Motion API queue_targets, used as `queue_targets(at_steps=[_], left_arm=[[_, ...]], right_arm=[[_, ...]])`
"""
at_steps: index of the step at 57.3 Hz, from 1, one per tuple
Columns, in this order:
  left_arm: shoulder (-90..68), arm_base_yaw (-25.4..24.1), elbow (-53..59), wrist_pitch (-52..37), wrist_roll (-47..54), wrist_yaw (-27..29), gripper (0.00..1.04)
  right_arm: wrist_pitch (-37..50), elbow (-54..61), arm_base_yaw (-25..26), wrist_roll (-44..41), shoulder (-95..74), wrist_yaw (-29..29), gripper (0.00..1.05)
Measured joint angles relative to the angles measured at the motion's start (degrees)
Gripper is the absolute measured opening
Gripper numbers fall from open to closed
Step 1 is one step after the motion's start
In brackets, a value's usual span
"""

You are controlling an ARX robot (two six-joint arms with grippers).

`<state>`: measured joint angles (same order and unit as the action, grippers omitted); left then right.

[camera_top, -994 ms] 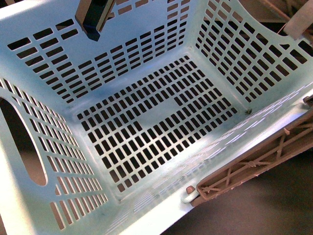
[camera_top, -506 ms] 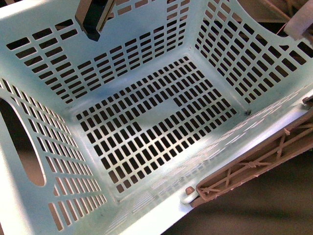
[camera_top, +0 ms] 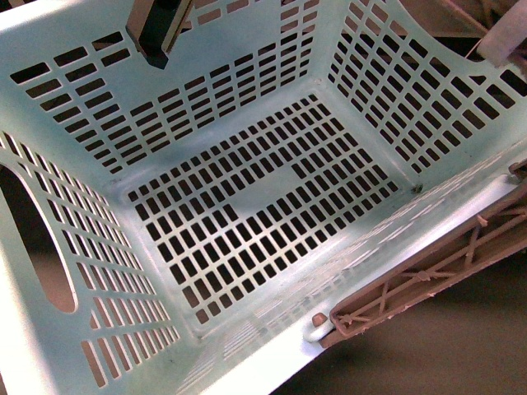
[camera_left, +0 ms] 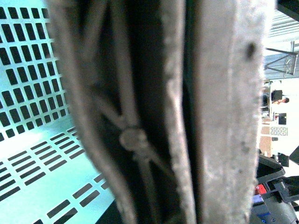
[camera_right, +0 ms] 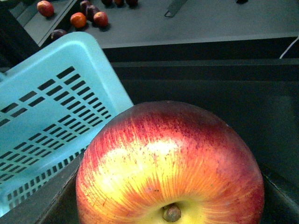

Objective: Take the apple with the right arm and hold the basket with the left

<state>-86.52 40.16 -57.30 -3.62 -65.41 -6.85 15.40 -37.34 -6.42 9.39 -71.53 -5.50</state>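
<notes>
The pale mint-green basket (camera_top: pixel 247 206) fills the front view, tilted, its slotted floor empty. A brown lattice handle (camera_top: pixel 428 271) lies along its near right rim. My left gripper (camera_top: pixel 158 33) shows at the top, at the basket's far wall. In the left wrist view it is shut on the basket's lattice handle (camera_left: pixel 133 140), blurred and very close, with the basket floor (camera_left: pixel 32 163) beside it. In the right wrist view the red apple (camera_right: pixel 170 163) with a yellow patch round its stem fills the lower frame, held in my right gripper; the jaws are hidden behind it. The basket wall (camera_right: pixel 51 126) is beside it.
Several small red, orange and dark fruits (camera_right: pixel 77 19) lie on a grey surface far off in the right wrist view. A dark ledge (camera_right: pixel 205 74) runs behind the apple. A pale object (camera_top: pixel 502 41) sits past the basket's far right corner.
The basket has shifted very slightly in the front view. The left gripper has stayed in place.
</notes>
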Motion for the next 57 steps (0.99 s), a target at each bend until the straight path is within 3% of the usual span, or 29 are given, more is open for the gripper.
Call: queue_targets(at_steps=[26,41,47,57], left_arm=[[0.0,0.0,0.0,0.0,0.0,0.0,0.15],[0.0,0.0,0.0,0.0,0.0,0.0,0.15],[0.0,0.0,0.0,0.0,0.0,0.0,0.15],[0.0,0.0,0.0,0.0,0.0,0.0,0.15]], right_arm=[[0.4,-0.1,-8.7,1.6,-1.4,2.0,0.81],[0.5,0.5,-10.0,2.3,-2.3,2.5,0.81],[0.5,0.5,-10.0,2.9,-2.3,2.7,0.97],[0.1,0.5,-9.3,3.1,-2.1,3.2,0.96]])
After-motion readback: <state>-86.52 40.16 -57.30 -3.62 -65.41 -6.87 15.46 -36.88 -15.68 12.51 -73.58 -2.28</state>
